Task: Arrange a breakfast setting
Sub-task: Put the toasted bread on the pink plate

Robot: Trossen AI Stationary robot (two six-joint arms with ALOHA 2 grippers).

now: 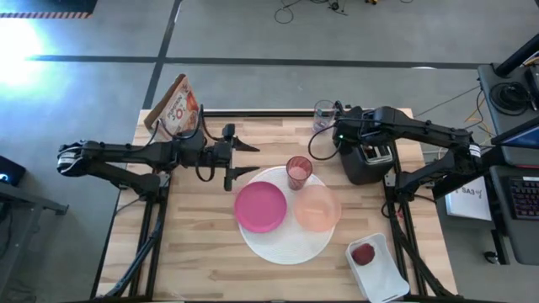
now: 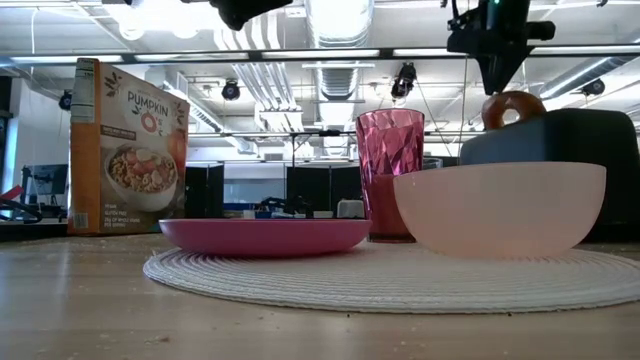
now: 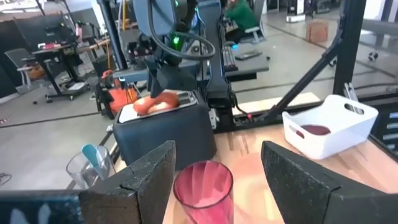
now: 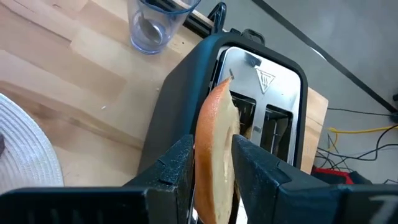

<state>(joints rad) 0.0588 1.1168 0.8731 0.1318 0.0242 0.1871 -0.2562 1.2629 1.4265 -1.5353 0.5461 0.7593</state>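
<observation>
standing over the black toaster (image 1: 368,160), the right hand (image 4: 214,163) has its fingers on either side of the bagel (image 4: 217,146), which sits upright in a slot. whether they press it i cannot tell; a firm pinch and straight lift toward the small magenta plate (image 1: 260,206) seems best. left hand (image 1: 242,159) waits wide near the pink tumbler (image 1: 298,172).

Bright overhead ceiling lights (image 2: 335,20) w/ glare (low view), soft shadows.
</observation>
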